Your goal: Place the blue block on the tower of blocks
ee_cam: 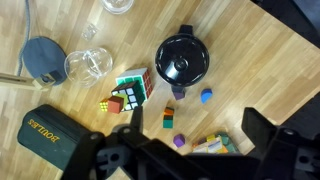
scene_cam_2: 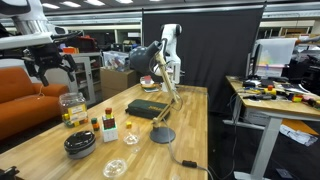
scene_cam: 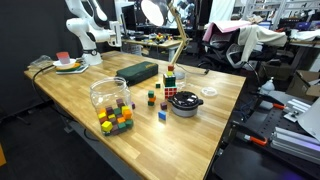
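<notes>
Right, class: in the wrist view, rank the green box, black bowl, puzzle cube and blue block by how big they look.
Largest to smallest:
1. green box, though its lower edge is hidden
2. black bowl, not far behind the box
3. puzzle cube
4. blue block, clearly smallest

Small blue block (ee_cam: 206, 96) loose on tabletop (ee_cam: 262, 62)

smooth wooden table (scene_cam: 80, 85), glossy black bowl (ee_cam: 181, 60)
</notes>
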Motion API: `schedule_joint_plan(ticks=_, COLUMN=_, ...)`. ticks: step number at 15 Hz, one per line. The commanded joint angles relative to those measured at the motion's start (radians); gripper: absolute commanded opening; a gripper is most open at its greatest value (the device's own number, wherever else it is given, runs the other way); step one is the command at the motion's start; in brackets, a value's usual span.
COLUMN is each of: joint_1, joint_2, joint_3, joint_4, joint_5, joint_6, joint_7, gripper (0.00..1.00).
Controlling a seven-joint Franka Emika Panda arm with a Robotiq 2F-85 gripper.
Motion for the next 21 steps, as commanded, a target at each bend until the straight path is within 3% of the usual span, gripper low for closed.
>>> schedule_joint_plan(ticks=1, joint_1=-0.004, joint_2=-0.001, joint_3=0.001, joint_4=0.001, joint_5=0.002, joint_6=-0.002, joint_7=-0.002, gripper=1.0)
schedule_joint_plan(ticks=8, joint_1=-0.004, joint_2=-0.001, joint_3=0.001, joint_4=0.001, joint_5=0.002, joint_6=-0.002, joint_7=-0.002, gripper=1.0)
schedule_joint_plan(ticks=11, joint_1=-0.004, joint_2=0.061, joint_3=0.034, joint_4=0.033, joint_5=-0.058, joint_6=0.034, joint_7=-0.001, gripper=1.0)
schedule_joint_plan(ticks=17, joint_1=0.024, joint_2=0.296, joint_3=0.115, joint_4=0.153, joint_5=-0.072, joint_6=0.12, joint_7=0.008, gripper=1.0)
schedule_joint_plan(ticks=21, joint_1=0.01, joint_2=0.453, joint_3=0.139, joint_4=0.264, joint_5=-0.106, joint_6=0.119, joint_7=0.105, gripper=1.0)
